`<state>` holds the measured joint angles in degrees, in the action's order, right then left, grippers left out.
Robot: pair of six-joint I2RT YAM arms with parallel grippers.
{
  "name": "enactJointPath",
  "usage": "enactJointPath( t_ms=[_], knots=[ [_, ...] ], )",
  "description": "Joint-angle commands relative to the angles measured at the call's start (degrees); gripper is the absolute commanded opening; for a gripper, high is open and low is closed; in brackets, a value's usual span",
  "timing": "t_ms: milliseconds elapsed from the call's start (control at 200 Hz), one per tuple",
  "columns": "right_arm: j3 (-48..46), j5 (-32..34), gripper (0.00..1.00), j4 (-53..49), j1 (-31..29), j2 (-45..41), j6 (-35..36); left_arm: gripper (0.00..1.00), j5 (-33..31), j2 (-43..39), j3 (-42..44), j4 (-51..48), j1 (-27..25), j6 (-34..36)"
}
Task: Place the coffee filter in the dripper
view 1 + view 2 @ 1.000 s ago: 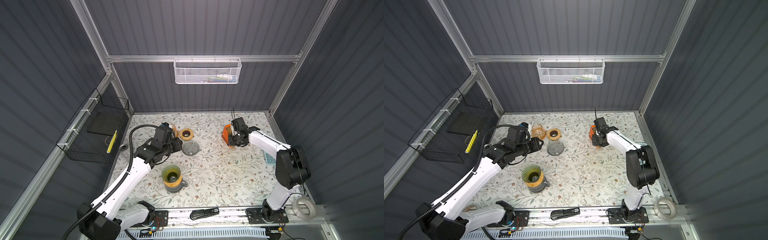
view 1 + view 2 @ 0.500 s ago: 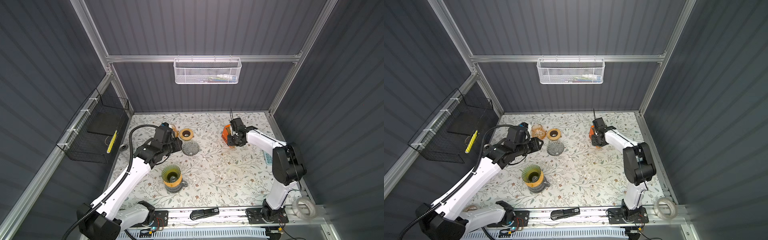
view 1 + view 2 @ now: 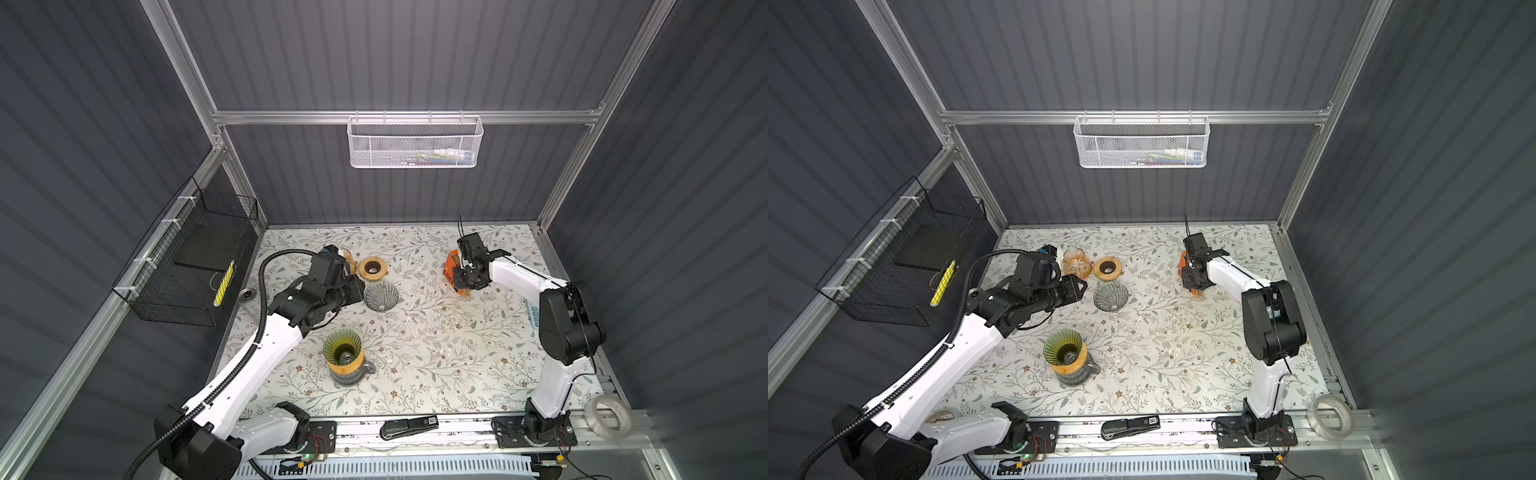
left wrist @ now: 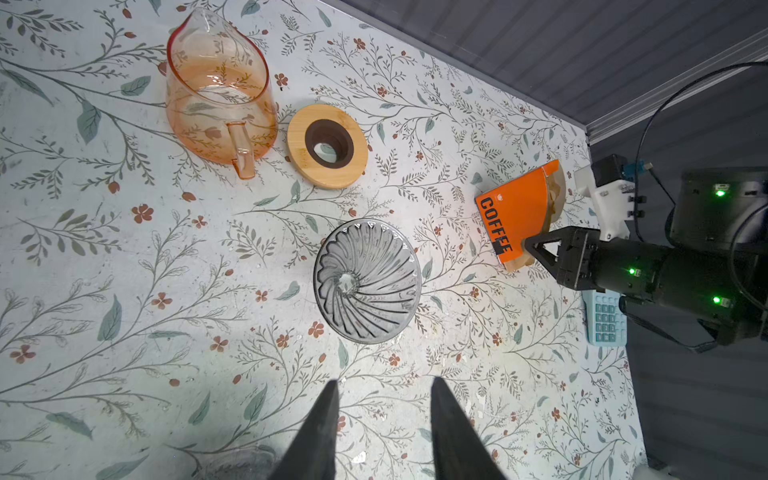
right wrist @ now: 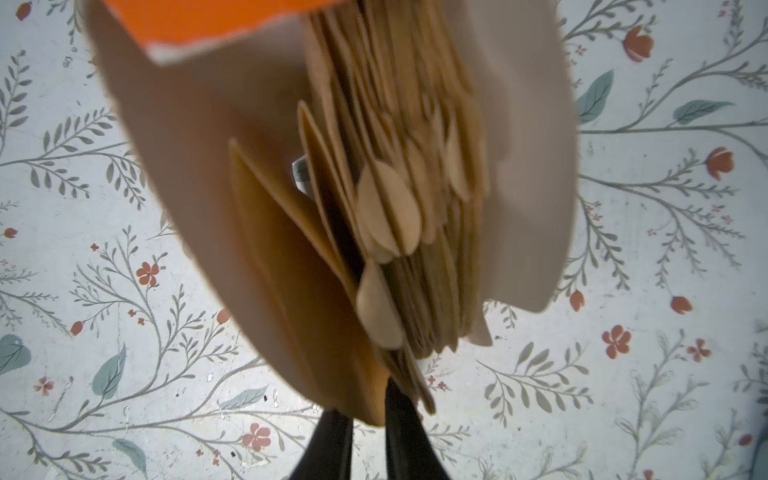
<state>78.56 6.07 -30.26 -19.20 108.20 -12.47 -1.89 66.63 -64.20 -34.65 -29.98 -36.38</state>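
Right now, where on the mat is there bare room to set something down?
Widest bare stretch of mat: the middle, bordered by the grey dripper, the filter pack, the green dripper and the right arm. A clear strip runs along the back wall. Crowded: back left, where pitcher, wooden ring, grey dripper and the left gripper cluster.

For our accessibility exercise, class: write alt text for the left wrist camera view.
A grey ribbed dripper sits empty on the floral table, ahead of the open left gripper. Farther off, the right gripper reaches for an orange filter pack.
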Motion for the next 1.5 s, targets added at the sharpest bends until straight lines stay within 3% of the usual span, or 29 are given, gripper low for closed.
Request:
enactJointPath(
  t_ms=[0,155,405,570,1026,1286,1496],
  knots=[
    [1.8,1.0,0.19,-0.8,-0.1,1.0,0.6,0.37,-0.6,0.3,-0.7,-0.2,-0.3,0.7],
    [2.2,1.0,0.18,-0.9,-0.1,1.6,0.8,0.37,-0.6,0.2,-0.6,-0.3,-0.2,0.7],
    [2.1,0.6,0.07,-0.9,-0.1,1.6,0.7,0.37,-0.7,0.0,-0.6,-0.4,-0.2,0.7],
    [1.9,0.0,0.17,-0.9,-0.1,1.5,0.6,0.37,-0.7,-0.1,-0.5,-0.4,-0.2,0.7],
    [2.7,-0.4,0.19,-1.2,-0.1,2.9,0.5,0.37,-1.0,-0.6,-0.5,-0.7,-0.3,0.7],
    [2.9,-0.4,0.00,-1.3,-0.1,2.7,0.3,0.37,-1.1,-0.5,-0.6,-0.8,-0.3,0.9],
    [2.4,-0.8,0.00,-2.3,-0.1,0.8,-0.3,0.38,-1.0,-0.7,-0.7,-0.7,-0.2,0.9]
  ],
)
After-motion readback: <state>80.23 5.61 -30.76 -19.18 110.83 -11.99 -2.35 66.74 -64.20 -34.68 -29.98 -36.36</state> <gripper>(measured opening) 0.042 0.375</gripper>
